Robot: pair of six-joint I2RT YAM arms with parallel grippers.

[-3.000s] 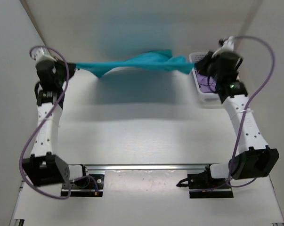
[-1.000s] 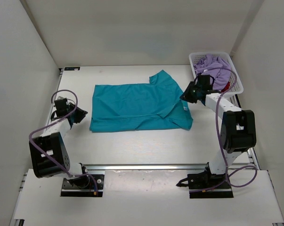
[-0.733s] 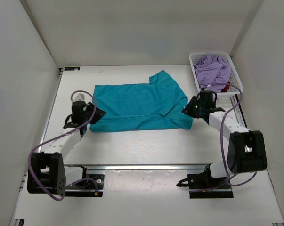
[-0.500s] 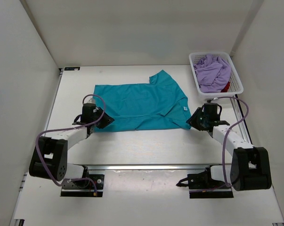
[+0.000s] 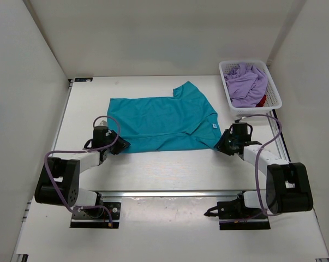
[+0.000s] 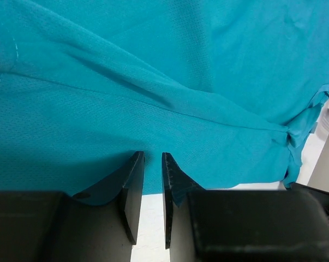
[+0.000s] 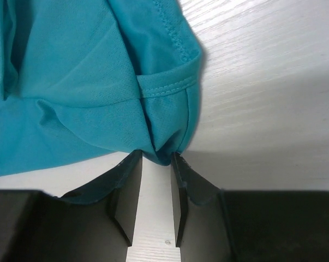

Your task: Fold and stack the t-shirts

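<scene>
The teal t-shirt (image 5: pixel 161 123) lies spread flat in the middle of the table. My left gripper (image 5: pixel 119 146) is low at its near left corner. In the left wrist view the gripper (image 6: pixel 153 155) has its jaws nearly together over the shirt's (image 6: pixel 153 82) hem. My right gripper (image 5: pixel 223 143) is at the near right corner. In the right wrist view it (image 7: pixel 156 155) is closing on a bunched fold of the shirt (image 7: pixel 71 82) at its tips. The lavender t-shirt (image 5: pixel 245 82) and a bit of the red t-shirt (image 5: pixel 262 101) lie in the basket.
The white mesh basket (image 5: pixel 277 95) stands at the back right, close behind my right arm. White walls enclose the table on the left, back and right. A metal rail (image 5: pixel 169 192) runs along the near edge by the arm bases.
Earlier both grippers held the teal shirt stretched in the air; it then lay flat and both came to its near corners. The left gripper has since moved down onto its corner.
</scene>
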